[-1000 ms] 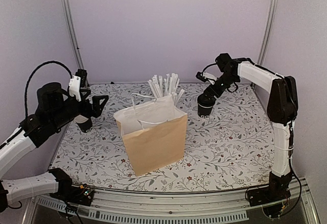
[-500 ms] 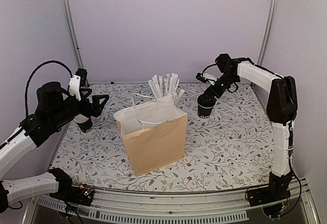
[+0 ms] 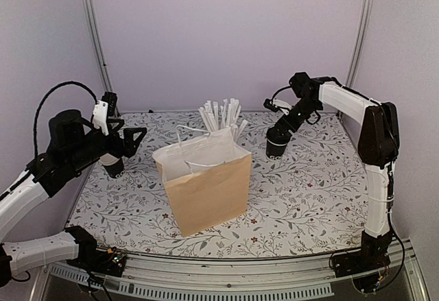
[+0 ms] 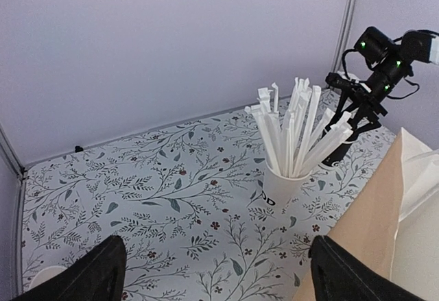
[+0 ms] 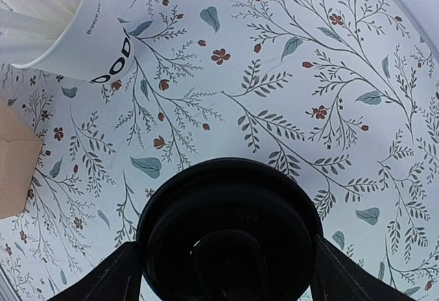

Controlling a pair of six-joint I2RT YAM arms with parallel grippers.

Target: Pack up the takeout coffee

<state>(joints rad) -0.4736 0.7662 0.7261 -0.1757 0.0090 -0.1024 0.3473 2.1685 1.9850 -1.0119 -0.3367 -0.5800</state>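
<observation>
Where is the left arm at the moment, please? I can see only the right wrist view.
Observer: The left gripper hangs open above the left side of the table, with the paper bag between it and your lidded black cup.
Operator: Thank you. I see only a corner of that bag; is it ready to receive the cup?
Observer: It stands upright in the middle of the table with its top open, and white paper shows inside.
</observation>
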